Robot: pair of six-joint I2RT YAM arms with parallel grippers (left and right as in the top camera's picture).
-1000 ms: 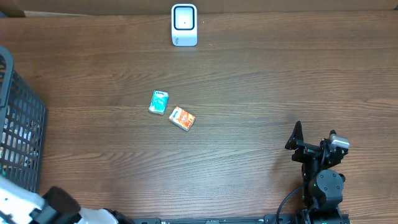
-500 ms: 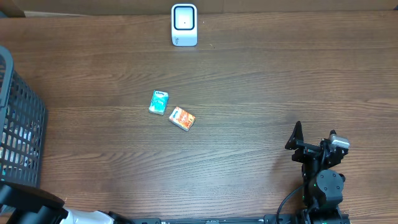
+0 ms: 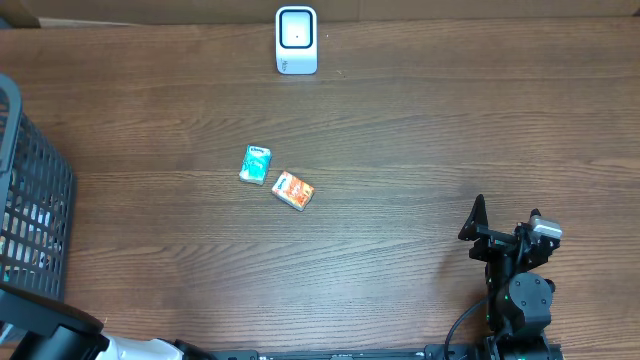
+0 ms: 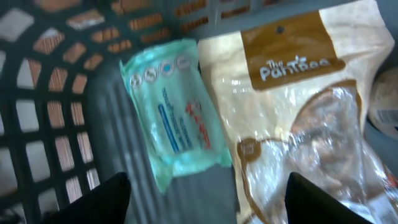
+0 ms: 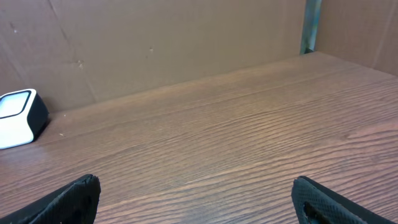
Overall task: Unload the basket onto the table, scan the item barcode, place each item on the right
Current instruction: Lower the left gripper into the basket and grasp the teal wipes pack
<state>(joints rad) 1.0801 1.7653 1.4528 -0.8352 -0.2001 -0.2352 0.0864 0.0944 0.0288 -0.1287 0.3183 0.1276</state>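
left gripper [image 4: 208, 202] is down inside the basket [image 4: 37, 93] at the left edge of the table [image 3: 420, 150], jaws spread wide with nothing between them, hanging over a teal wipes pack [image 4: 177, 118] and a tan snack bag [image 4: 298, 112] lying against its right side. right gripper [image 5: 199, 199] sits near right, jaws fully apart, empty, above the wood. the scanner [image 3: 296, 40] stands at the far edge, centre. a teal packet [image 3: 256, 164] and an orange packet [image 3: 293, 190] lie just beside each other mid-table.
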